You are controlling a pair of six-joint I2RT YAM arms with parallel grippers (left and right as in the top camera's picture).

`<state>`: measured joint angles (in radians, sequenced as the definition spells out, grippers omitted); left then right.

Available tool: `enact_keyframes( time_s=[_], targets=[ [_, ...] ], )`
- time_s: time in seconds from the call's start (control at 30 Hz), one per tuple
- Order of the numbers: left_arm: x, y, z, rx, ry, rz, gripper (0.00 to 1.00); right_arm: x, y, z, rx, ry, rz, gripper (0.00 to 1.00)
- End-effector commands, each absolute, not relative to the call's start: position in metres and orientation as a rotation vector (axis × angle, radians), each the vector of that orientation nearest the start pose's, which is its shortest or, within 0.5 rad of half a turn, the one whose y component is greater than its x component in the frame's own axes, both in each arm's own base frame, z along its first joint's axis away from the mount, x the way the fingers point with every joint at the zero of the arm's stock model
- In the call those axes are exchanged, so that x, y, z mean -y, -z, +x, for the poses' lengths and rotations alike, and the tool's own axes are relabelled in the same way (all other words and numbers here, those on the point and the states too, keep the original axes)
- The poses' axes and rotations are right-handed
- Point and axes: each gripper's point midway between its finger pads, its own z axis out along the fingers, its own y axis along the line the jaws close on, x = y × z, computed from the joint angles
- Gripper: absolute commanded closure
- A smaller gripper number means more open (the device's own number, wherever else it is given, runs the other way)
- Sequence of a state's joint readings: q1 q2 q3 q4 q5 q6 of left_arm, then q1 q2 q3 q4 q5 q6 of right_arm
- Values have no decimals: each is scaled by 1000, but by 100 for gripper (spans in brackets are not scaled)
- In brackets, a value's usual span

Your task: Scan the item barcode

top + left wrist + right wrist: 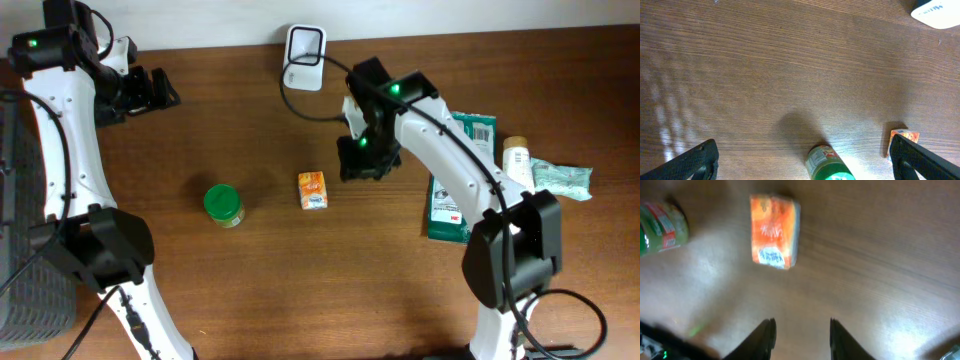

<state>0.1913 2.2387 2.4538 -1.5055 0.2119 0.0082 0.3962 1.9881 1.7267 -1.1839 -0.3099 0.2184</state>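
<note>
A small orange carton (313, 190) lies flat on the brown table, also seen in the right wrist view as the carton (774, 231) with a white label facing up. My right gripper (357, 163) hovers just right of it; its gripper (801, 325) is narrowly open with only bare wood between the fingers. A white scanner (305, 45) sits at the back edge. My left gripper (160, 90) is at the far left, and in its own view the gripper (802, 160) stands wide open above the table, holding nothing.
A green-lidded jar (223, 205) stands left of the carton, seen also as the jar (829, 165). At the right lie a green package (455, 190), a white bottle (515, 155) and a teal packet (560, 178). A grey basket (25, 270) is at the left edge.
</note>
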Motion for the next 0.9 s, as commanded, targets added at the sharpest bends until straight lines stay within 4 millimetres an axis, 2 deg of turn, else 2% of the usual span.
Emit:
enact_keyframes(
  time_s=[0.0, 0.1, 0.13, 0.17, 0.2, 0.23, 0.27, 0.4, 0.57, 0.7, 0.8, 0.87],
  targets=[
    [-57, -202, 476, -2813, 255, -209, 1, -221, -100, 348, -3041, -688, -191, 67],
    [-57, -202, 476, -2813, 255, -209, 1, -234, -53, 351, -3011, -839, 113, 78],
    [-57, -202, 476, -2813, 255, -209, 1, -236, -45, 349, -3001, -872, 146, 78],
    [-57, -202, 476, -2813, 255, -209, 1, -238, -36, 346, -2992, -904, 172, 73],
    [-57, -202, 476, -2813, 255, -209, 1, -238, -32, 346, -2981, -908, 167, 62],
    [-57, -202, 476, -2813, 255, -209, 1, -238, -29, 347, -2975, -909, 164, 56],
    [-57, -202, 476, -2813, 255, -209, 1, -239, -27, 349, -2967, -913, 160, 55],
    [-57, -202, 476, -2813, 255, -209, 1, -246, -15, 350, -2975, -919, 182, 55],
    [-57, -202, 476, -2813, 255, -209, 1, -261, -15, 355, -2932, -904, 151, 55],
    [-57, -202, 476, -2813, 255, -209, 1, -263, -12, 353, -2939, -883, 171, 57],
    [-57, -202, 476, -2813, 255, -209, 1, -260, 3, 347, -2988, -861, 220, 60],
    [-57, -202, 476, -2813, 255, -209, 1, -259, 11, 346, -3006, -852, 233, 67]
  ],
)
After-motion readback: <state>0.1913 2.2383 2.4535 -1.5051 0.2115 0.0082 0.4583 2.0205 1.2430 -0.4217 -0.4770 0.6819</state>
